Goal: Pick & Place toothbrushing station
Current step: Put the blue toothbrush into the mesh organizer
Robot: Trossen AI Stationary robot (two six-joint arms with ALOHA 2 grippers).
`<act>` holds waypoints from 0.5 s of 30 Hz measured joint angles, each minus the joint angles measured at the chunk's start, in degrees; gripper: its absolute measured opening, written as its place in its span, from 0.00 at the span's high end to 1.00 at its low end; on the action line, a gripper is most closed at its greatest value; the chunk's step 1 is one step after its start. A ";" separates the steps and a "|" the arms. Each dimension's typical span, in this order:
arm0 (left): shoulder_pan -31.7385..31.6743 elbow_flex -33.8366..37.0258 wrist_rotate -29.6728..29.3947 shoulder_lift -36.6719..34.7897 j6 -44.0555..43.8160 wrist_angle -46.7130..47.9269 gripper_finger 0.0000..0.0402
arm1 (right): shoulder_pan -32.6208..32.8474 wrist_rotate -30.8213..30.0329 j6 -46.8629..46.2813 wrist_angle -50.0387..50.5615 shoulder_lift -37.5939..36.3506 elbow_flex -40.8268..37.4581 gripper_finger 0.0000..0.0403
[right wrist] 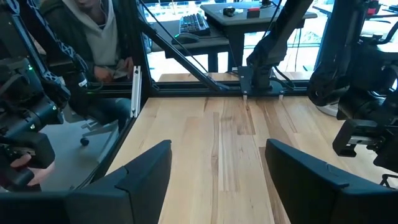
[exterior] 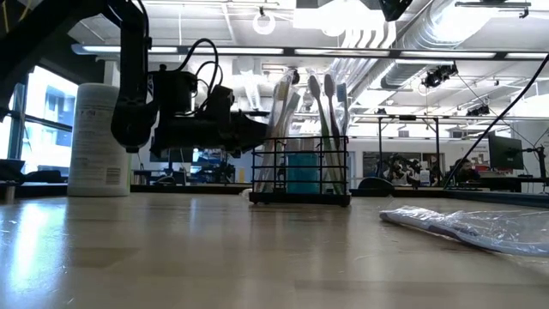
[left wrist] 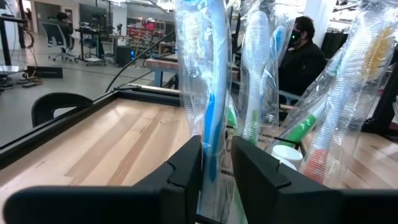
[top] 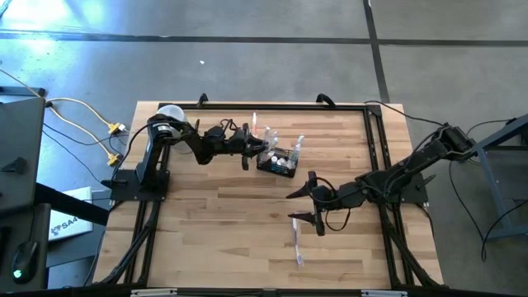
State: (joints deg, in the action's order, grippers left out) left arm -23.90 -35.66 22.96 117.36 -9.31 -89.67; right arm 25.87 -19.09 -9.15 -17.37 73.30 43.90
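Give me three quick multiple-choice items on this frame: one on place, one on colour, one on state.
1. Where is the lone plastic-wrapped toothbrush?
A. in the caddy
B. flat on the wooden table, near the front edge
C. in the right end effector

2. What colour is the small wire-mesh rectangular caddy?
A. black
B. white
C. red

3. What state is the right end effector in?
A. shut on a toothbrush
B. open and empty
C. shut on the caddy

Answers:
1 B: the high view shows it lying alone on the table.
2 A: its dark mesh shows in the low view.
3 B: the right wrist view shows its fingers wide apart over bare wood.
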 joint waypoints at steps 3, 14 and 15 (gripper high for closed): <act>0.00 0.00 0.00 0.00 -0.18 0.00 0.77 | 0.00 0.00 0.00 0.00 0.00 0.00 0.37; -0.02 -0.01 0.07 0.00 -2.07 -0.07 0.77 | 0.00 0.00 0.00 0.02 0.00 0.00 0.37; -0.02 -0.12 0.24 0.00 -2.55 -0.07 0.77 | 0.00 0.00 -0.02 0.00 0.00 0.00 0.37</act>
State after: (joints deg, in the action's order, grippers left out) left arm -23.92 -35.78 23.20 117.36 -11.86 -89.73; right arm 25.87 -19.09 -9.17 -17.36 73.30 43.90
